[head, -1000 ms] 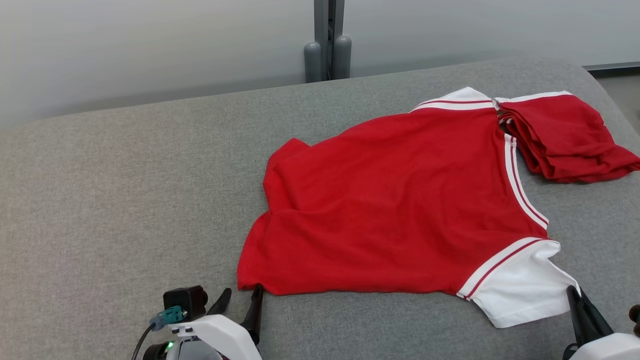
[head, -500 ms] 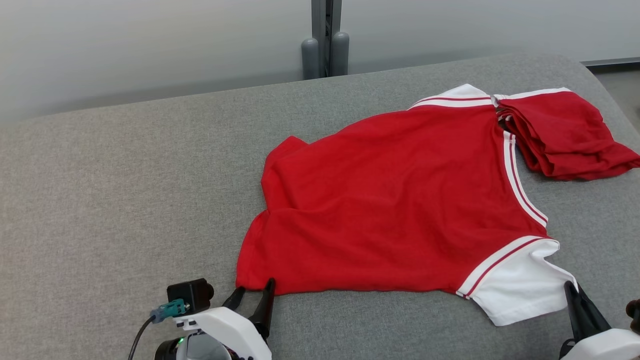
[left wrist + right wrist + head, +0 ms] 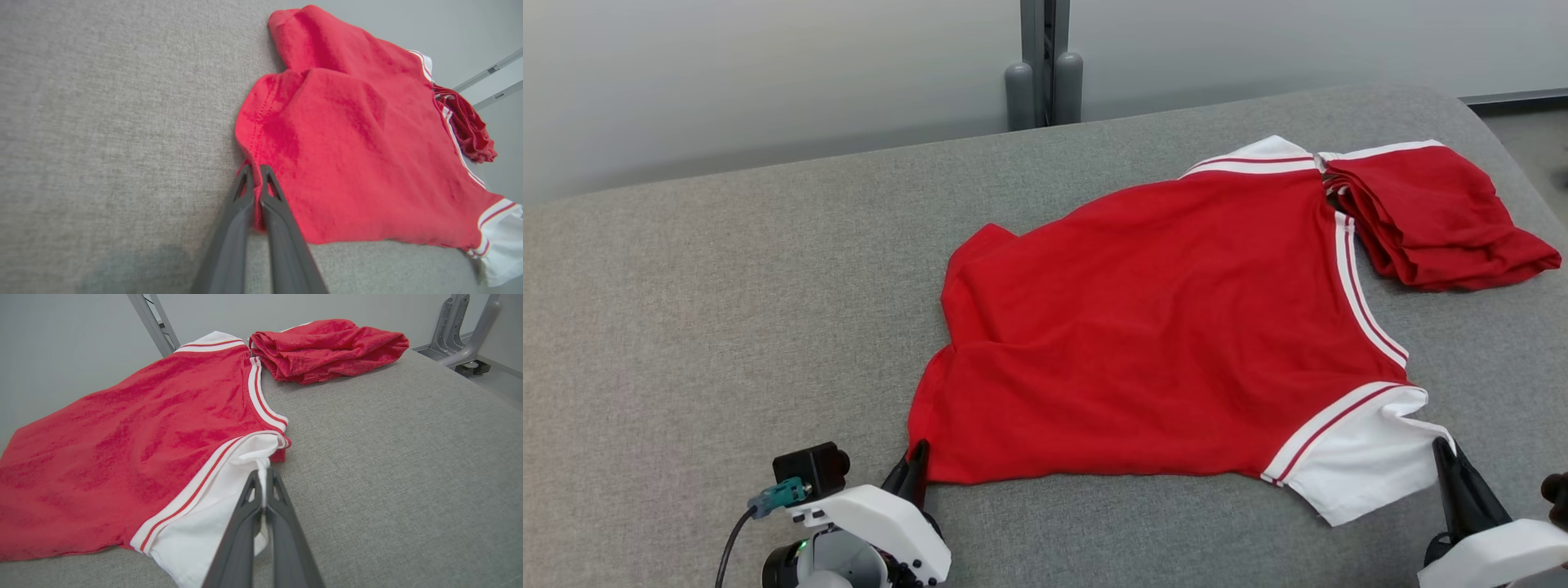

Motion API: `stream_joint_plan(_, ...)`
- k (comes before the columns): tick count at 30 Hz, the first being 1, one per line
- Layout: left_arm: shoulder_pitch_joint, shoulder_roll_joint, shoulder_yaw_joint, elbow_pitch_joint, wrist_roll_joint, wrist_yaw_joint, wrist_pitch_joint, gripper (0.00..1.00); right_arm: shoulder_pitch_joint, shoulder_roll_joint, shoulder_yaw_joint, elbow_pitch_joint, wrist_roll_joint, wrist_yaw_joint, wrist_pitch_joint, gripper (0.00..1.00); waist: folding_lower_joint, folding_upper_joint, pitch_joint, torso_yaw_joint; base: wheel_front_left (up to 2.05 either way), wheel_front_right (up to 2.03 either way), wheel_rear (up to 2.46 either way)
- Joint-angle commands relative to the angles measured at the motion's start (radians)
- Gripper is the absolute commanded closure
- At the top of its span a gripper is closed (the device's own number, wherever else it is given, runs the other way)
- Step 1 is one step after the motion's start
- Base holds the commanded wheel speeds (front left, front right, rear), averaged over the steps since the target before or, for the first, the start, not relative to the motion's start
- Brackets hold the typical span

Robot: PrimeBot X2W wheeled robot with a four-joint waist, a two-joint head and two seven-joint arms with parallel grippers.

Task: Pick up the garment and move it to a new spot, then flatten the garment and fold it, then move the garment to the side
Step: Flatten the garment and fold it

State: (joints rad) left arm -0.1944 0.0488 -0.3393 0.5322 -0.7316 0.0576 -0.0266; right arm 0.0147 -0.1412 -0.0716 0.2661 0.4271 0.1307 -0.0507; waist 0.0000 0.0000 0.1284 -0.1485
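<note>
The garment (image 3: 1160, 327) is a red shirt with white, red-striped sleeves, spread on a grey padded surface (image 3: 727, 327). My left gripper (image 3: 917, 457) is shut on its near left hem corner; in the left wrist view the left gripper (image 3: 255, 171) pinches red cloth (image 3: 347, 143) between its fingers. My right gripper (image 3: 1444, 449) is shut on the edge of the white sleeve at the near right. The right wrist view shows the right gripper (image 3: 263, 477) clamping that white fabric (image 3: 212, 506).
A separate folded red garment (image 3: 1437, 216) lies at the far right, near the surface's rounded edge. A grey post (image 3: 1037, 65) stands behind the far edge. Bare grey padding spreads to the left of the shirt.
My left gripper slid up to the hem corner and shut on it; it stood open before. The head camera shifted slightly. The right gripper kept its hold on the sleeve.
</note>
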Motion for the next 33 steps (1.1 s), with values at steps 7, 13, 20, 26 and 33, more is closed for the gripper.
stream_joint_plan(7, -0.023, 0.01, -0.003, -0.026, -0.008, -0.02, -0.016, 1.0, -0.028, -0.028, 0.014, -0.078, 0.113, 0.0, -0.013, 1.0, 0.0, 0.0, -0.017, 0.016, 0.0, 0.0, 0.0)
stream_joint_plan(13, -0.029, 0.02, 0.016, -0.115, -0.02, -0.029, -0.041, 1.0, -0.044, -0.047, 0.026, -0.186, 0.221, 0.0, -0.008, 1.0, 0.0, 0.0, -0.043, 0.035, 0.0, 0.0, 0.0)
stream_joint_plan(20, -0.036, 0.037, 0.051, -0.284, -0.047, -0.034, -0.051, 1.0, -0.086, -0.057, 0.0, -0.34, 0.356, 0.0, -0.029, 1.0, 0.0, 0.0, -0.076, 0.044, 0.0, 0.0, 0.0)
stream_joint_plan(26, -0.023, 0.051, 0.09, -0.492, -0.095, -0.033, -0.033, 1.0, -0.127, -0.072, -0.041, -0.482, 0.458, 0.0, -0.035, 1.0, 0.0, 0.0, -0.111, 0.041, 0.0, 0.0, 0.0)
stream_joint_plan(33, -0.025, 0.081, 0.125, -0.752, -0.144, 0.004, 0.041, 1.0, -0.114, -0.076, -0.098, -0.643, 0.524, 0.0, -0.003, 1.0, 0.0, 0.0, -0.136, 0.043, 0.0, 0.0, 0.0)
